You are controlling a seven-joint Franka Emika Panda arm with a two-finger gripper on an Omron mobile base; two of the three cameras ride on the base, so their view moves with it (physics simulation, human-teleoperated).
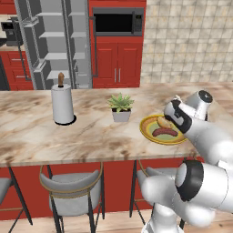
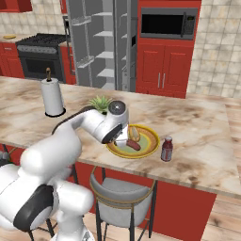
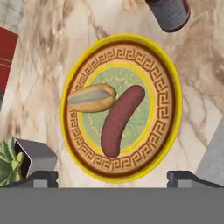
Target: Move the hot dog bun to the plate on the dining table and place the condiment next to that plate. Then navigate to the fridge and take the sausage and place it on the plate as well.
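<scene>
Round yellow-rimmed plate with pale green centre [image 3: 164,78] is sitting on the beige-brown marble worktop [image 2: 197,136] of the dining table. Curved reddish-brown sausage [image 3: 120,120] and tan oblong hot dog bun [image 3: 92,98] are both lying on the plate, side by side, touching. Dark red condiment bottle [image 2: 166,148] is standing just beside the plate. Gripper [image 3: 112,177] is hovering over the plate, jaws spread wide, holding nothing. Small potted green plant [image 1: 120,107] is sitting near the plate.

Yellow-rimmed key-pattern plate [image 3: 164,105], reddish-brown sausage [image 3: 120,120], tan bun [image 3: 92,97]
</scene>
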